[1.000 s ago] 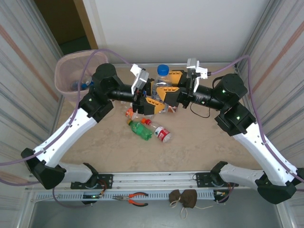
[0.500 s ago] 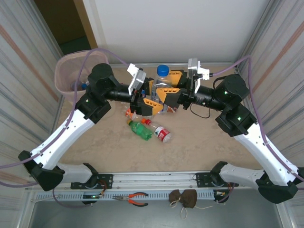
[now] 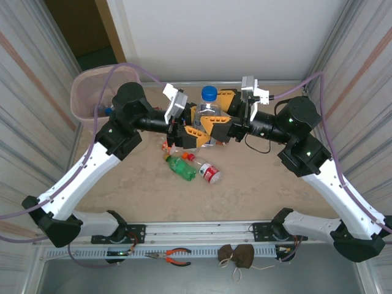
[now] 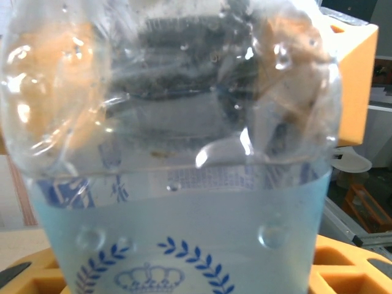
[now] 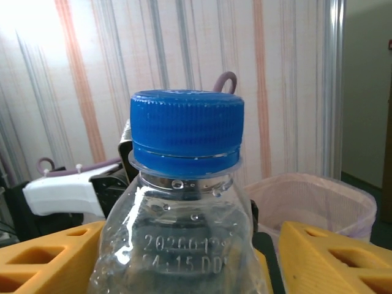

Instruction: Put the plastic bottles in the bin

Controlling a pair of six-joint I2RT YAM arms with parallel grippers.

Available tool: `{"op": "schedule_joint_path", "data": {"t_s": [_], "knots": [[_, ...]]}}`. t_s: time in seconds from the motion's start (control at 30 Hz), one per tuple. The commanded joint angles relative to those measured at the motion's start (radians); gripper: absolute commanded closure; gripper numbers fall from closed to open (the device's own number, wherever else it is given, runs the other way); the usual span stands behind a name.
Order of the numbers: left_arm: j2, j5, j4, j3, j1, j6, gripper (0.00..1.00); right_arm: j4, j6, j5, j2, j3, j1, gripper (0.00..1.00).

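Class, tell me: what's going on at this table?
Both arms meet mid-table, the left gripper and right gripper flanking one upright clear bottle with a blue cap. Which one bears it can't be told. A green bottle and a red-labelled bottle lie on the table; the pink bin stands at the far left.

Ahead of you: white back wall (image 3: pixel 233 37); striped corrugated side panels (image 3: pixel 30 79) flank you; dark doorway (image 3: pixel 76 27) upper left; beige tabletop (image 3: pixel 245 190), evenly lit.
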Motion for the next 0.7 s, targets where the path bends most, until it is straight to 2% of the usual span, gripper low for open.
{"op": "schedule_joint_path", "data": {"t_s": [0.0, 0.23, 0.5, 0.67], "knots": [[-0.047, -0.029, -0.052, 0.046, -0.009, 0.069, 0.47, -0.034, -0.034, 0.068, -0.043, 0.023, 0.005, 0.26], [-0.054, -0.167, -0.215, 0.084, 0.009, 0.139, 0.46, -0.09, -0.068, 0.228, -0.136, -0.023, 0.006, 0.23], [-0.05, -0.508, -0.468, 0.172, 0.104, 0.164, 0.47, -0.169, -0.111, 0.393, -0.209, -0.046, 0.004, 0.23], [-0.028, -0.698, -0.644, 0.256, 0.213, 0.152, 0.47, -0.201, -0.121, 0.433, -0.214, -0.046, 0.005, 0.23]]}}
